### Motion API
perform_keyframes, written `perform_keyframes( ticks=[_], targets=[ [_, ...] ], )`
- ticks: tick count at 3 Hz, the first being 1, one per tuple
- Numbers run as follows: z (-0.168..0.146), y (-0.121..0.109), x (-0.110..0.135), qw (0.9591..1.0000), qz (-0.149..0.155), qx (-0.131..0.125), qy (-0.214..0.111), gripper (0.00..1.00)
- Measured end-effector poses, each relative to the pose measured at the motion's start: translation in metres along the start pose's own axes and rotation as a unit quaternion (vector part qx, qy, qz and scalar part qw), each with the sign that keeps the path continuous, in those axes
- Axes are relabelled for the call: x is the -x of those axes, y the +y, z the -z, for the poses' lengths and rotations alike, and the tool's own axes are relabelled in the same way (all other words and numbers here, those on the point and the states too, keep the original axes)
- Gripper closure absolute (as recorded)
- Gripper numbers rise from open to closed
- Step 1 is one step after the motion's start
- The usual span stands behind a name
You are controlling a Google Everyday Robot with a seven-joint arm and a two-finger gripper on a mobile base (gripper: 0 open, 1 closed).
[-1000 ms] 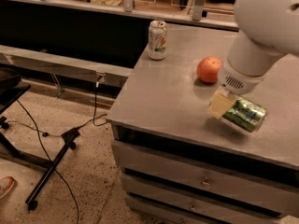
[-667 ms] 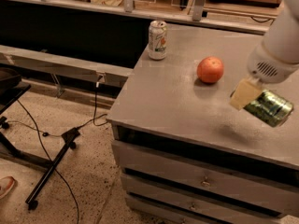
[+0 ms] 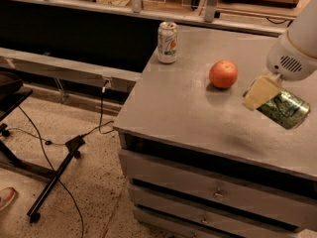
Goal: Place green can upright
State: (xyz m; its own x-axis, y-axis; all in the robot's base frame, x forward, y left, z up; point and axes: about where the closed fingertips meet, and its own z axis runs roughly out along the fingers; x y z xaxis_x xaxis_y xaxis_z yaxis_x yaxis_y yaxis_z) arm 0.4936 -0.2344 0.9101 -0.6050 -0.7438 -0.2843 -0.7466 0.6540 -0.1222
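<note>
The green can (image 3: 284,108) is shiny green with pale swirls. It lies tilted on its side at the right of the grey table top (image 3: 183,103), held a little above the surface, with a faint shadow under it. My gripper (image 3: 271,100) is shut on the green can, and one pale yellow finger (image 3: 260,92) shows against the can's left end. The white arm reaches in from the upper right. The can's top is hidden.
An orange fruit (image 3: 223,74) sits just left of the gripper. A white-silver can (image 3: 167,42) stands upright at the table's back left corner. There are drawers (image 3: 213,192) below the top. A black stand and cables (image 3: 54,177) lie on the floor at the left.
The gripper has carried the green can to the right and slightly up, away from the orange fruit. The fruit and the white-silver can have not moved.
</note>
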Motion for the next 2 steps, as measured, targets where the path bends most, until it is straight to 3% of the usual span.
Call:
perform_keyframes(
  ticks=[1,2],
  targets=[
    [0.004,-0.01,0.004,0.9976,0.008,0.037,-0.058,1.0],
    [0.022,-0.019,-0.005,0.9827,0.047,0.102,-0.147,1.0]
  ],
)
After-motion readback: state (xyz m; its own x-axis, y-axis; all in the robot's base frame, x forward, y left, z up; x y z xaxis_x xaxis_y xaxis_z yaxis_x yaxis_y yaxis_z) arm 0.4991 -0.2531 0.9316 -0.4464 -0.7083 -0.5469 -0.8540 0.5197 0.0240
